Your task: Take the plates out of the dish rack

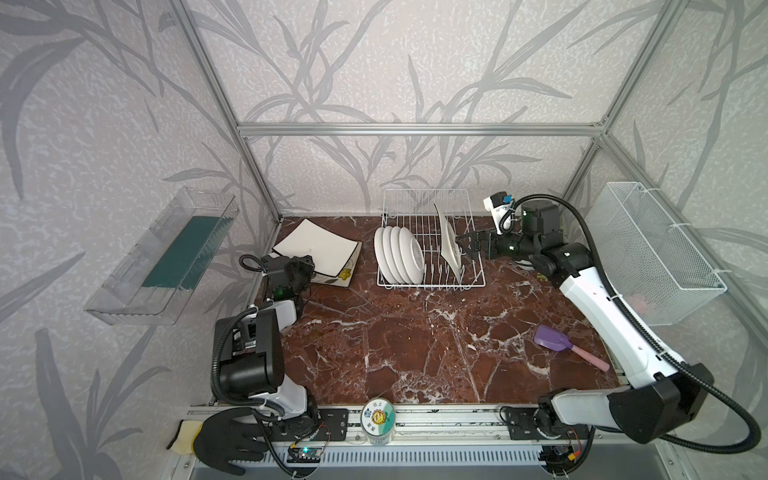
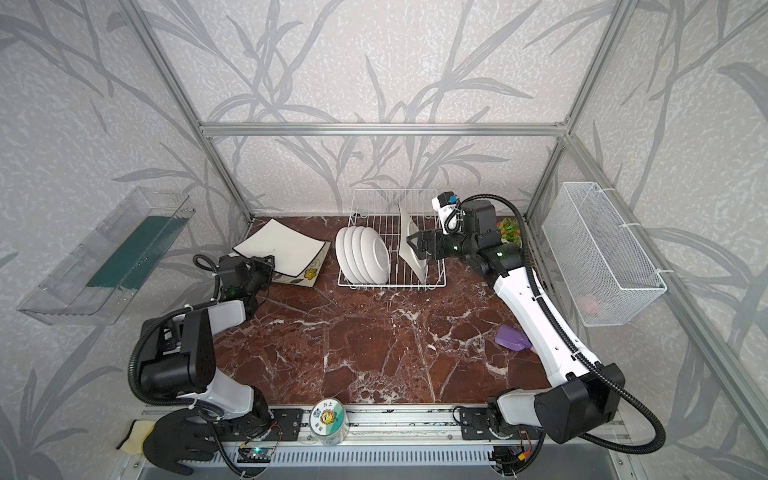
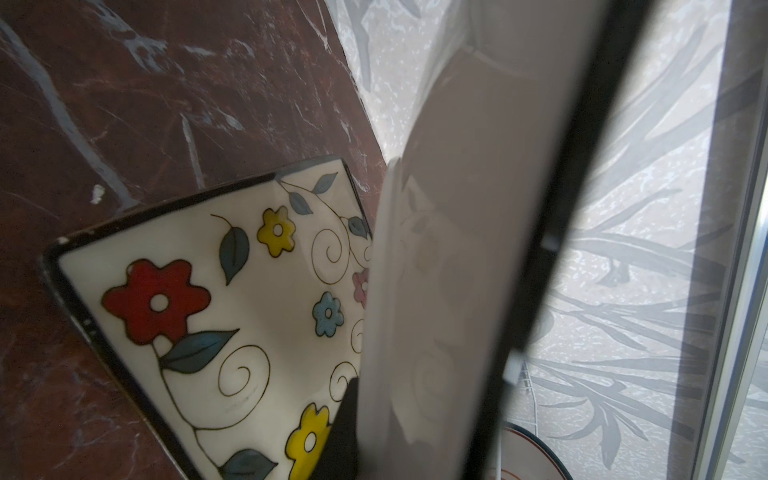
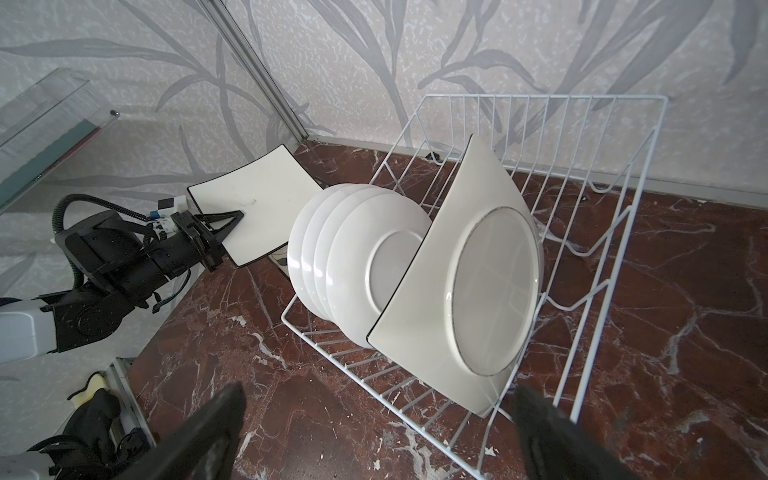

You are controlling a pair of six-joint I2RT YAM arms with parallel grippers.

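Note:
The white wire dish rack (image 1: 432, 284) (image 2: 390, 285) (image 4: 615, 232) stands at the back middle of the table. Several round white plates (image 1: 399, 254) (image 2: 362, 254) (image 4: 353, 249) stand upright in it. A square cream plate (image 1: 451, 245) (image 2: 411, 249) (image 4: 440, 316) leans beside them. My right gripper (image 1: 467, 246) (image 2: 417, 246) (image 4: 380, 415) is open at the rack's right side, close to that square plate. My left gripper (image 1: 305, 266) (image 4: 224, 232) is shut on a black-rimmed square plate (image 1: 316, 245) (image 2: 282, 249) (image 3: 457, 249) (image 4: 257, 208). It holds this plate above a floral plate (image 1: 338, 277) (image 3: 232, 311) lying on the table.
A purple scoop (image 1: 552, 338) with a pink handle lies at the right. A white mesh basket (image 1: 652, 257) hangs on the right wall and a clear tray (image 1: 166, 253) on the left wall. A lidded jar (image 1: 376, 417) and a black glove (image 1: 224, 440) sit at the front rail.

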